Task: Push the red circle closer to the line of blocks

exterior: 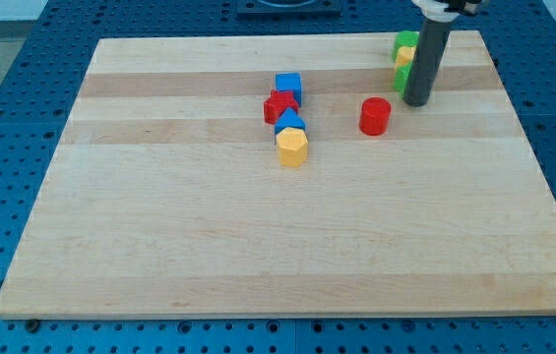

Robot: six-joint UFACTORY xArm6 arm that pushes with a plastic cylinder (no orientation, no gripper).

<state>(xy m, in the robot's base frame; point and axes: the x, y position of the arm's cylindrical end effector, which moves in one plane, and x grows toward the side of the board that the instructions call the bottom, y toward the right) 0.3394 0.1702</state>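
My tip (416,100) is down on the worktop (209,236) near the view's top right, just to the right of and slightly above the red circle (375,116), close but with a sliver of bare wood between, as far as I can tell. There is no hand on this arm, only the rod, so nothing is grasped or released; it can only shove. The red circle sits alone, well apart from the line of blocks toward the view's centre: a blue cube (288,87) at the top, a red star-like block (279,105) touching it below, then a blue triangular block (289,122) and a yellow block (292,147) at the bottom end. Being on the circle's far side from that line makes sense to me: a push toward the view's left should carry it in. Behind the rod, partly hidden, is a small stack-like cluster by the top edge, a green block (406,41), a yellow piece (402,59) and another green piece (402,78); I judge a careless swing back could knock those.
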